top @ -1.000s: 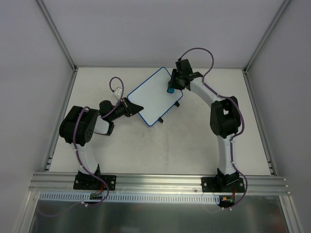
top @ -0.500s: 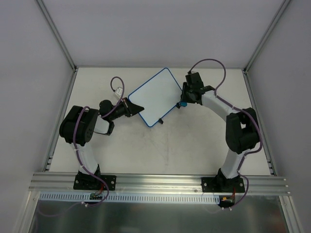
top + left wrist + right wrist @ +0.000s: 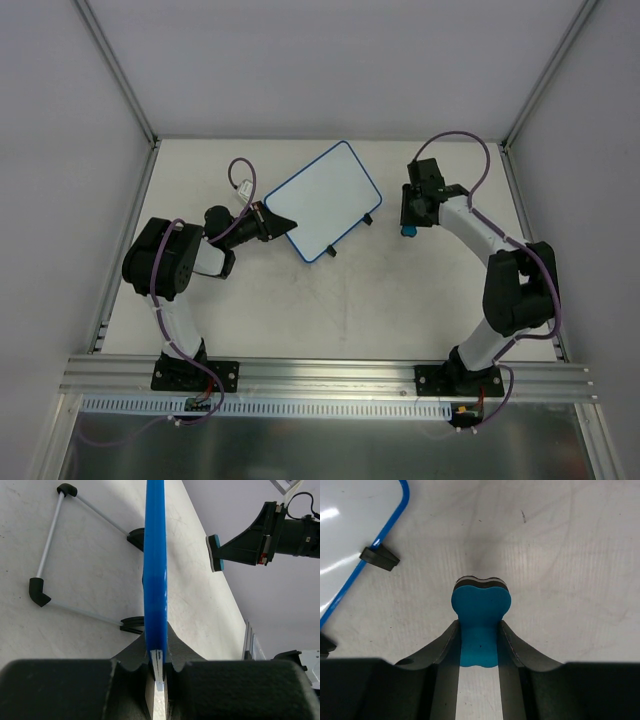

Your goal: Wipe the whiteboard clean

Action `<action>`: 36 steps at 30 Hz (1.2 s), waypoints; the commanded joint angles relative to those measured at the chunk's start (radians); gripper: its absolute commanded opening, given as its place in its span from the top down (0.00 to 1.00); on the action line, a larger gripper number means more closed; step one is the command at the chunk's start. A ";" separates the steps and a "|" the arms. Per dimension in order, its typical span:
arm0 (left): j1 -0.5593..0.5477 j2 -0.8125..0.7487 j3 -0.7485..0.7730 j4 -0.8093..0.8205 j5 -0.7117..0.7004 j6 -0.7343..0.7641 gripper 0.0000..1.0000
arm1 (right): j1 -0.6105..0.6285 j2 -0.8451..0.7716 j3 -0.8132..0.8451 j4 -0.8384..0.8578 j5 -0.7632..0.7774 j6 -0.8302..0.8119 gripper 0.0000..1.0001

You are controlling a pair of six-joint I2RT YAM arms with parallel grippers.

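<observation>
Blue-rimmed rectangular whiteboard (image 3: 322,198) with rounded corners sits toward the far middle of the pale desk (image 3: 350,310), turned diagonally, its white face showing no clear writing from above. It stands on a thin grey wire frame (image 3: 50,545) with small black feet (image 3: 37,591) that rest on the desk. The left claw (image 3: 283,222) is clamped on the board's near-left corner; the left wrist view shows its black fingers (image 3: 180,655) pressed on either side of the blue rim (image 3: 155,555). The right claw (image 3: 410,226) is to the right of the board, apart from it, and is closed around a small blue foam eraser block (image 3: 481,600) with a dark underside. Whether the eraser touches the desk cannot be told.
</observation>
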 commanded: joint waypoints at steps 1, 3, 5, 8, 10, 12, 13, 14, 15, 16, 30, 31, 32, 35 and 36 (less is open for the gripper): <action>-0.020 -0.007 0.003 0.362 0.095 0.016 0.94 | -0.017 0.010 0.004 -0.049 -0.007 -0.061 1.00; -0.020 -0.008 0.001 0.362 0.093 0.016 0.94 | -0.022 0.019 -0.003 -0.046 -0.007 -0.062 1.00; -0.019 -0.009 0.001 0.362 0.093 0.016 0.94 | -0.022 0.048 -0.011 -0.046 -0.020 -0.065 1.00; -0.020 -0.011 0.000 0.362 0.098 0.016 0.92 | -0.022 0.088 -0.020 -0.040 -0.032 -0.064 1.00; -0.020 -0.012 0.001 0.362 0.098 0.016 0.92 | -0.022 0.105 -0.026 -0.032 -0.041 -0.068 0.99; -0.019 -0.011 0.003 0.362 0.099 0.016 0.91 | -0.022 0.119 -0.031 -0.032 -0.038 -0.071 0.98; -0.020 -0.011 0.003 0.362 0.099 0.016 0.91 | -0.022 0.117 -0.036 -0.027 -0.038 -0.076 0.96; -0.020 -0.012 0.001 0.362 0.099 0.018 0.91 | -0.023 0.116 -0.040 -0.014 -0.047 -0.079 0.93; -0.020 -0.011 0.003 0.362 0.099 0.016 0.90 | -0.026 0.110 -0.049 -0.008 -0.053 -0.081 0.88; -0.019 -0.012 0.003 0.362 0.099 0.016 0.90 | -0.031 0.108 -0.054 -0.003 -0.062 -0.082 0.81; -0.019 -0.026 -0.014 0.362 0.086 0.032 0.69 | -0.037 0.090 -0.071 0.022 -0.092 -0.091 0.39; -0.019 -0.026 -0.015 0.362 0.086 0.032 0.67 | -0.036 0.087 -0.072 0.022 -0.090 -0.091 0.38; -0.019 -0.026 -0.015 0.362 0.084 0.032 0.65 | -0.036 0.081 -0.075 0.023 -0.092 -0.091 0.38; -0.017 -0.026 -0.017 0.362 0.082 0.033 0.58 | -0.036 0.073 -0.080 0.031 -0.089 -0.090 0.38; -0.017 -0.027 -0.017 0.361 0.081 0.035 0.57 | -0.036 0.073 -0.082 0.031 -0.087 -0.090 0.38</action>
